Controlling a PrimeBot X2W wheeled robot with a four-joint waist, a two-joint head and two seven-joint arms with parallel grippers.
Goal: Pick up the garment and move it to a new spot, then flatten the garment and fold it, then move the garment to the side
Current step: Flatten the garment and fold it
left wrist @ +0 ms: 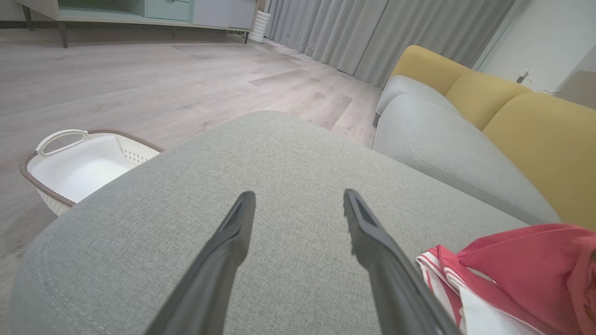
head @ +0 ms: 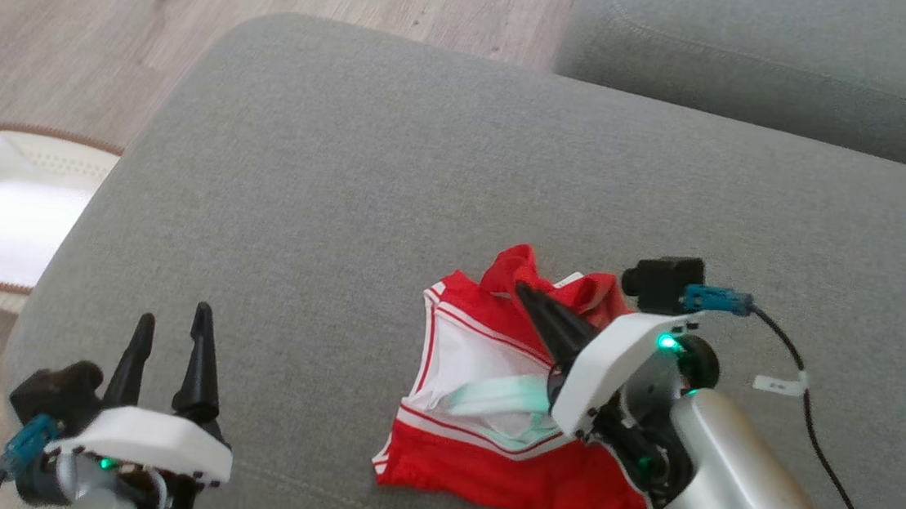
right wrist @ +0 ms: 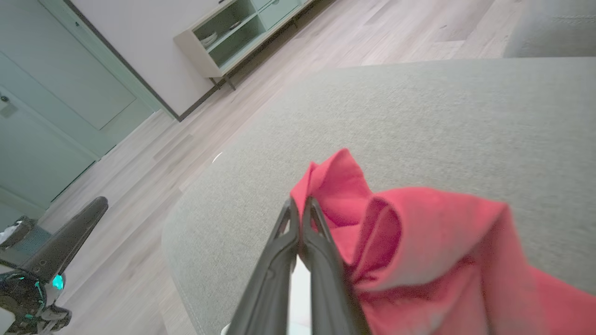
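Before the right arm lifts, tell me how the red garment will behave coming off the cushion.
Probably floppy: the red garment lies crumpled in soft folds, peaking where the right end effector seems to pinch it. Likely light, since the fabric looks thin. It should drape and unfold as it rises, and may drag on the grey cushion.

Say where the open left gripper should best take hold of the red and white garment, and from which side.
Probably take the garment by its striped left hem, approaching from the robot's left, low across the sofa cushion. That edge faces the left gripper and lies free, while the right gripper is shut on the raised red fold at the far side.
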